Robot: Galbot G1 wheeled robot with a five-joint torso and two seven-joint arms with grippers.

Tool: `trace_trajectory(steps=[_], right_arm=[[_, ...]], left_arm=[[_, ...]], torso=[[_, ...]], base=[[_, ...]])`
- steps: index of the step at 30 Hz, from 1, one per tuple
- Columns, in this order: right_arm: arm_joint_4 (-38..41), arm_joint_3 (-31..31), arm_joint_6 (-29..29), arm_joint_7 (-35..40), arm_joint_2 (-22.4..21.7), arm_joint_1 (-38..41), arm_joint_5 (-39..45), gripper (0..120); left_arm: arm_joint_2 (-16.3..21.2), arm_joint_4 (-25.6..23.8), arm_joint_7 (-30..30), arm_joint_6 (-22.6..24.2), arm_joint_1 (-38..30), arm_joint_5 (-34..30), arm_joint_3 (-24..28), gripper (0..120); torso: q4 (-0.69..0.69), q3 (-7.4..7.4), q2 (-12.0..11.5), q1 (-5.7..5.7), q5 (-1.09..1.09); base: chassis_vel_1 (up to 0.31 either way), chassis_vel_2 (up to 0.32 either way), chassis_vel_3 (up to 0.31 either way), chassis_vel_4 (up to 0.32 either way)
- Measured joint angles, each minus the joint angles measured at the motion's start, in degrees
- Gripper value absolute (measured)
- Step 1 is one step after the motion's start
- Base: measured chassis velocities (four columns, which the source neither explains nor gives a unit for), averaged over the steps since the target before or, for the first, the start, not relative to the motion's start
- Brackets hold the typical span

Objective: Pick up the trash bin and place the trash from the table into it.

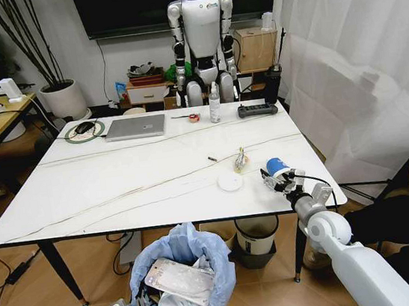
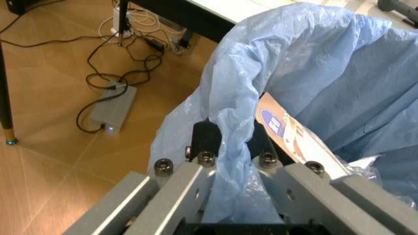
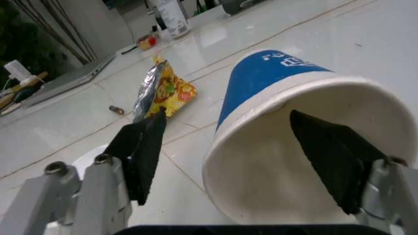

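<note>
At the table's [image 1: 117, 179] four-o'clock corner, the blue-and-white paper cup [image 3: 287, 142] lies between the right gripper's [image 3: 248, 152] spread fingers, while the low left gripper [image 2: 232, 147] pinches the trash bin's [image 1: 181, 277] bag rim below the table's six-o'clock edge.

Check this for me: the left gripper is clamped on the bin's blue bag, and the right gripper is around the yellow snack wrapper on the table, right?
Not quite. The left gripper does pinch the trash bin bag's rim, but the right gripper straddles the blue-and-white paper cup, as the right wrist view shows. The yellow snack wrapper lies apart on the table.
</note>
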Motion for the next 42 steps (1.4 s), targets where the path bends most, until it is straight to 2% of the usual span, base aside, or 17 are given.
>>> trace_trajectory(steps=[7,8,12,13,19,28,32,34,36,40,42], right_arm=[[-0.25,0.29,0.00,-0.31,0.50,0.22,-0.37,42],[-0.25,0.29,0.00,-0.31,0.50,0.22,-0.37,42],[-0.37,0.27,0.00,-0.31,0.62,0.55,-0.38,23],[-0.37,0.27,0.00,-0.31,0.62,0.55,-0.38,23],[-0.57,0.53,-0.02,-0.33,0.57,0.45,-0.38,0],[1.74,1.21,1.83,-2.82,-0.21,-0.77,-0.33,0],[9.64,0.96,7.49,-12.47,-5.83,-4.22,1.92,0],[10.82,0.43,8.51,-14.16,-7.02,-5.03,2.34,0],[14.02,-1.87,11.91,-20.23,-10.33,-7.75,2.96,0],[18.78,-6.98,15.48,-29.53,-14.14,-11.02,1.97,0],[19.51,-7.97,15.77,-30.37,-14.53,-11.13,1.74,0]], left_arm=[[0.56,-0.05,-0.11,0.12,-0.09,-0.48,-0.08,0],[0.56,-0.05,-0.11,0.12,-0.09,-0.48,-0.08,0],[0.83,-0.05,-0.11,0.15,-0.20,-0.65,-0.03,0],[0.83,-0.05,-0.11,0.15,-0.20,-0.65,-0.03,0],[1.29,0.07,-0.19,0.37,-0.56,-1.08,-0.03,0],[1.55,0.15,-0.22,0.47,-0.84,-1.35,-0.03,0],[1.66,0.35,-0.22,0.56,-1.07,-1.50,-0.01,0],[1.69,0.37,-0.22,0.57,-1.05,-1.54,0.01,0],[1.76,0.37,-0.22,0.62,-1.04,-1.71,-0.07,0],[1.86,-0.13,-0.50,1.34,-1.36,-2.18,-0.39,0],[1.90,-0.24,-0.58,1.46,-1.41,-2.21,-0.43,0]], torso=[[0.01,0.00,0.00,0.00,0.00],[0.01,0.00,0.00,0.00,0.00],[0.01,0.00,0.00,0.00,0.00],[0.01,0.00,0.00,0.00,0.00],[0.01,0.00,0.00,0.00,0.00],[0.02,0.00,0.00,0.00,0.03],[0.01,0.00,0.00,0.00,-0.04],[0.01,-0.01,0.00,0.00,-0.03],[0.00,-0.01,0.00,0.00,0.01],[0.00,-0.01,0.00,0.00,0.00],[0.00,-0.01,0.00,0.00,0.01]], base=[[0.000,0.000,0.000,0.000],[0.000,0.000,0.000,0.000],[0.000,0.000,0.000,0.000],[0.000,0.000,0.000,0.000],[0.000,0.000,0.000,0.000],[0.000,0.000,0.000,0.000],[0.000,0.000,0.000,0.000],[0.000,0.000,0.000,0.000],[0.000,0.000,0.000,0.000],[0.000,0.000,0.000,0.000],[0.000,0.000,0.000,0.000]])
